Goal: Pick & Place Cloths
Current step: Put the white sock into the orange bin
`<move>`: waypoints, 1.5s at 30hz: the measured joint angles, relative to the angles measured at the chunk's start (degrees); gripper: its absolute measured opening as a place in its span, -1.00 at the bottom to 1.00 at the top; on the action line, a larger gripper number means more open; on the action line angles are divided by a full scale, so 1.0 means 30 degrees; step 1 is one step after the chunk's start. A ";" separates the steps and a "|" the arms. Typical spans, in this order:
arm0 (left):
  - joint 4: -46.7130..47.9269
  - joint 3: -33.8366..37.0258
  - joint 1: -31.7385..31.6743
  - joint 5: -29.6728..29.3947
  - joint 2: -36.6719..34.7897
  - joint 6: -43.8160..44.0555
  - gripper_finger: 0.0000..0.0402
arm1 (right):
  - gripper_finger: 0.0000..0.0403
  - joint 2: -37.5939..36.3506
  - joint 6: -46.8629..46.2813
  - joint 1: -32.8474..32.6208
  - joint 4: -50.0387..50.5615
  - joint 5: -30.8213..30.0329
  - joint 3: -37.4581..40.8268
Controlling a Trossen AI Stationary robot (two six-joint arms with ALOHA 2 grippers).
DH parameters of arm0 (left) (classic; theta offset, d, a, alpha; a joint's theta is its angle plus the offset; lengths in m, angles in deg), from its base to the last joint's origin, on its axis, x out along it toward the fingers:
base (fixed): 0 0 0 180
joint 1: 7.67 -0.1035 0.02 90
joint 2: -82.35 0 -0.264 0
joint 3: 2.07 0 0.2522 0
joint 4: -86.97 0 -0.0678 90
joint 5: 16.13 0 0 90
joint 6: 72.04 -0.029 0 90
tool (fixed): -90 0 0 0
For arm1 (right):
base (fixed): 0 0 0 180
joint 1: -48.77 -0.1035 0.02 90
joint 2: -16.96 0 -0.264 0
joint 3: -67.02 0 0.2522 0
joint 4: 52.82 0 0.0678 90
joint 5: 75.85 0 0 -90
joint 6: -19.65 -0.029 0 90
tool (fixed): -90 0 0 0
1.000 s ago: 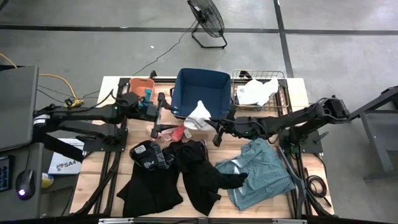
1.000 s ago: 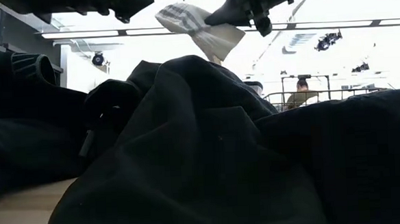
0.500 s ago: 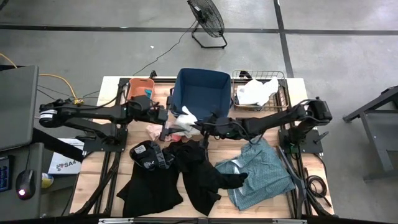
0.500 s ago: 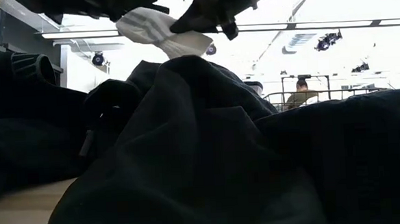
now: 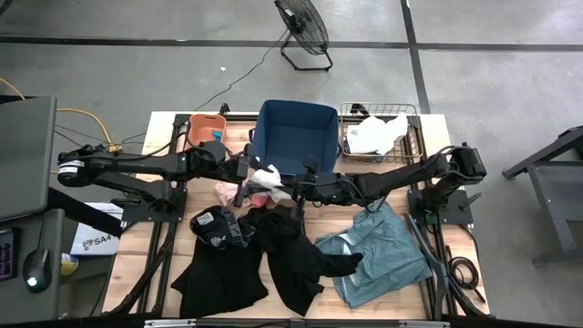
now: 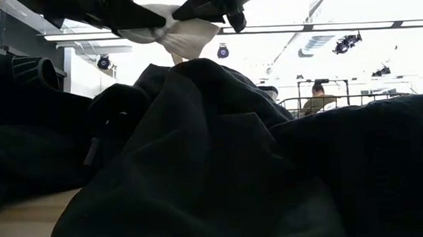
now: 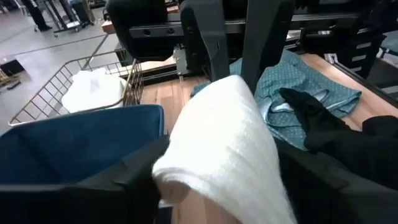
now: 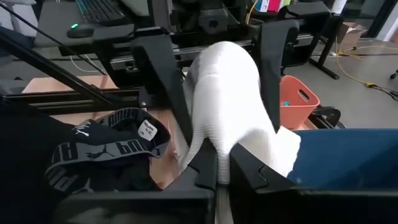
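High view: just below centre frame, the right gripper [image 5: 279, 183] is clamped on a white cloth [image 5: 267, 176] held above the table, while the left gripper [image 5: 246, 173] straddles its other end, fingers apart (apparently not yet pinching). A handover seems underway; next, the left should close as the right lets go.

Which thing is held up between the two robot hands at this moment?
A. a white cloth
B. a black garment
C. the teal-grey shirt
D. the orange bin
A: the white cloth hangs in the air in front of the navy bin, with the right hand shut on it and the left hand around its other end.
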State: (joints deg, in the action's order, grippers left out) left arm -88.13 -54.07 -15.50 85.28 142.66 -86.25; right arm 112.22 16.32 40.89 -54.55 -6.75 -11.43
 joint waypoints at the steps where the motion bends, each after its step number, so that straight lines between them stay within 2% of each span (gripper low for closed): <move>1: 0.0000 0.0000 0.0000 0.0006 0.0000 0.0247 0.13 | -0.98 -0.0007 -0.0007 0.0000 0.0003 0.0007 0.0000; 4: 0.0009 0.0007 0.0000 0.0030 0.0000 0.0815 -0.16 | -0.98 -0.0007 0.0000 0.0000 0.0009 0.0007 0.0000; 10: 0.0029 0.0015 -0.0007 0.0147 0.0000 0.0965 -0.87 | -0.91 -0.0015 -0.0011 0.0000 0.0101 0.0015 0.0000; 16: 0.0029 0.0029 -0.0007 0.0147 0.0000 0.1019 -0.87 | -0.64 -0.0029 -0.0421 -0.0036 0.0169 -0.0059 0.0000; 20: 0.0422 0.0029 -0.0007 0.0033 -0.0057 0.1005 -0.93 | -0.36 -0.0268 -0.0512 -0.0138 0.0235 0.0020 0.0000; 22: 0.0949 0.0029 0.0000 -0.0620 -0.0364 0.0900 -0.93 | -0.20 -0.0487 -0.0503 -0.0186 0.0299 0.0015 0.0000; 25: 0.1959 0.0029 -0.0007 -0.2761 -0.1135 0.0722 -0.93 | 0.02 -0.1071 -0.0467 -0.0255 0.0937 -0.0038 0.0000; 30: 0.3921 0.0029 -0.0007 -0.8773 -0.3058 0.0677 -0.93 | 0.23 -0.1902 -0.1078 -0.0255 0.2367 -0.0129 0.0000; 34: 0.5848 0.0029 -0.0007 -1.4243 -0.4477 0.0826 -0.93 | 0.26 -0.2069 -0.1443 -0.0248 0.2688 -0.0261 -0.0007; 38: 0.8014 0.0029 -0.0015 -1.8666 -0.5250 0.1731 -0.93 | 0.25 -0.2047 -0.1465 -0.0255 0.2945 -0.0529 -0.0007; 45: 1.1479 0.0029 -0.0563 -2.3235 -0.5246 0.6312 -0.93 | 0.25 -0.2047 -0.1530 -0.0255 0.2997 -0.0554 -0.0007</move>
State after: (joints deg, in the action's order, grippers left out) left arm -53.70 -53.98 -17.19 15.58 126.93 -67.32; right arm 106.08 11.73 40.13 -45.56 -8.41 -11.45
